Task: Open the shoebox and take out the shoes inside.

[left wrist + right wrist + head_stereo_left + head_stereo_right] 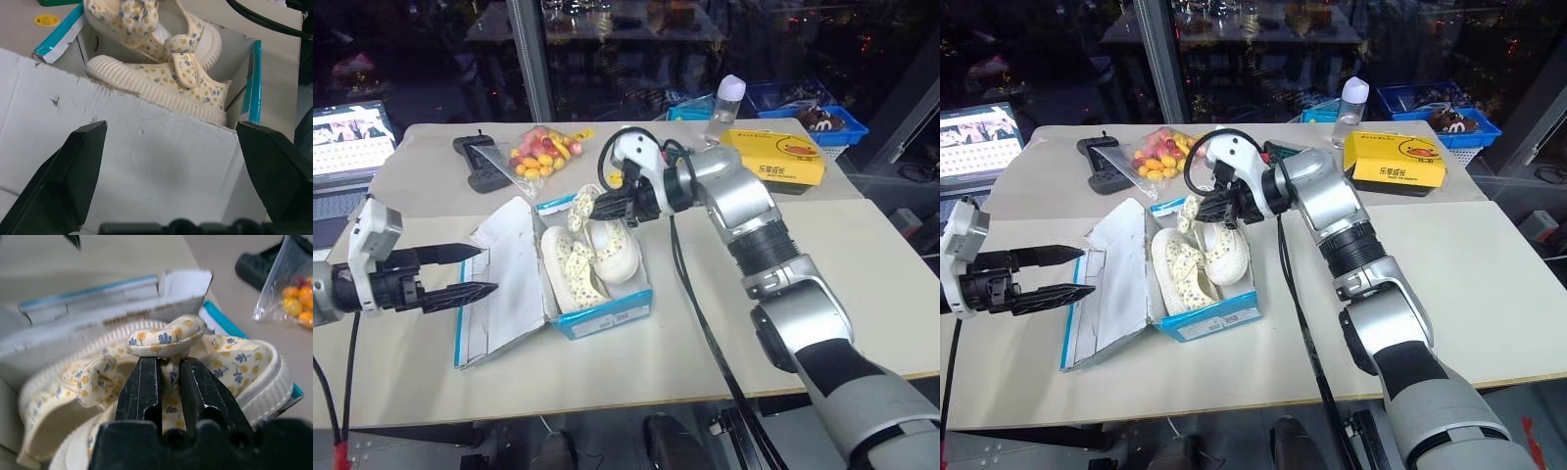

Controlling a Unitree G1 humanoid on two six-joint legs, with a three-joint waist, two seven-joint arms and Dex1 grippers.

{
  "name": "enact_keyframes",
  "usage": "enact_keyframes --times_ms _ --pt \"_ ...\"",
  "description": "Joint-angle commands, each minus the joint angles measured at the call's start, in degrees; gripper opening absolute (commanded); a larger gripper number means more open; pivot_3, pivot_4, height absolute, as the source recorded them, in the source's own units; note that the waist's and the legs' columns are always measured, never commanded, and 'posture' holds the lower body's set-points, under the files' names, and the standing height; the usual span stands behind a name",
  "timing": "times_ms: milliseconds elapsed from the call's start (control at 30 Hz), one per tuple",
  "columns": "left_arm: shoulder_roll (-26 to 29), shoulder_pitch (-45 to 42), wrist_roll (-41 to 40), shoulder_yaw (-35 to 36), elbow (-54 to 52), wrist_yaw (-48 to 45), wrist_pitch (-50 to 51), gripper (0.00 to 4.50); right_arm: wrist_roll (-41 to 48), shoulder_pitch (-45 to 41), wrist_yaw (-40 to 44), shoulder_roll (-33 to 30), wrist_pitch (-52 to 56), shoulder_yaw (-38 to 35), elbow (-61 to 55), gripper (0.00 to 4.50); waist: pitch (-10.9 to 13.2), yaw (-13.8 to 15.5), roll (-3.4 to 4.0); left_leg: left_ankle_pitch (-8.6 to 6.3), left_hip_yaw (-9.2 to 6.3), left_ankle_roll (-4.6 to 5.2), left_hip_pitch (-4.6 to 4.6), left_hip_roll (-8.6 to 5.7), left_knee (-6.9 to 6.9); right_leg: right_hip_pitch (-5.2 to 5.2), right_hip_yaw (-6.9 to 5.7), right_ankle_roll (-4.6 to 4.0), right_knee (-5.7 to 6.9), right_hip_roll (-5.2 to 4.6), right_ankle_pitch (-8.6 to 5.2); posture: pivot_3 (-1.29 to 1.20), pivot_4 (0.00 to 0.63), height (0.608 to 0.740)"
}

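Your right claw point(168, 382) pinches a shoe's point(230, 367) soft fabric strap point(168, 338); light, floppy, so lift slowly; left claw point(460, 271) apart at the shoebox's point(607, 318) nine o'clock.

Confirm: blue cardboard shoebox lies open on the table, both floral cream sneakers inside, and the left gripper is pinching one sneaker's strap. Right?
Not quite. The right gripper pinches the floral cream sneaker's strap, as the right wrist view shows; the left gripper is open beside the blue cardboard shoebox.

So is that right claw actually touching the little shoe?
Touching. The right wrist view shows the right gripper pinched on a strap of one shoe.
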Motion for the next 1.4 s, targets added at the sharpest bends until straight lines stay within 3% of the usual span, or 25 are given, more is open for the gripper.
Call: enact_keyframes --times_ms 33,500,933,1033,1267,1400 --pt "0.2 -1.2 0.3 0.4 0.1 -0.7 -1.1 4.50 6.6 -2.7 -3.0 0.7 5.0 -6.9 -3.5 0.72 0.0 0.1 0.00 0.00 0.00 0.00 -0.01 0.00 0.00 0.00 0.00 -0.01 -0.01 0.00 0.01 0.00 0.150 0.726" --pt "0.4 -2.3 0.9 -0.4 0.6 -1.1 -0.9 4.50 13.5 -0.7 -11.0 -0.6 11.1 -12.5 -6.4 0.72 0.0 0.1 0.00 0.00 0.00 0.00 -0.02 0.00 -0.02 0.00 0.00 -0.03 -0.04 0.00 0.02 0.00 0.150 0.726" --pt "0.6 -4.1 1.9 -1.9 1.5 -1.6 -0.8 4.50 27.8 -1.0 -30.3 2.0 20.4 -31.9 -4.0 0.72 0.0 0.0 -0.01 0.00 0.00 0.00 0.00 0.00 -0.10 0.01 0.01 -0.08 -0.07 0.00 0.05 0.00 0.150 0.726" --pt "0.6 -4.3 1.9 -2.1 1.3 -1.5 -0.6 4.50 25.6 0.6 -37.2 -0.1 16.5 -33.9 -4.2 0.72 0.0 0.0 -0.01 0.00 0.00 0.01 0.00 0.00 -0.11 0.01 0.02 -0.11 -0.09 0.00 0.06 0.00 0.150 0.726" --pt "0.7 -4.3 1.6 -2.0 0.7 -1.3 -0.2 4.50 18.7 9.3 -47.7 -4.6 12.2 -30.7 -14.5 0.72 0.0 0.4 0.00 0.00 0.02 0.01 -0.12 -0.05 -0.21 0.02 0.01 -0.14 -0.45 -0.08 0.12 0.00 0.150 0.726" --pt "0.7 -5.0 1.5 -2.6 0.8 -1.1 0.2 4.50 8.6 22.9 -57.6 -7.7 15.5 -25.1 -26.9 0.72 0.0 0.3 0.00 -0.01 0.02 0.02 -0.13 -0.05 -0.35 -0.01 0.01 -0.24 -0.49 -0.07 0.17 0.00 0.150 0.726"
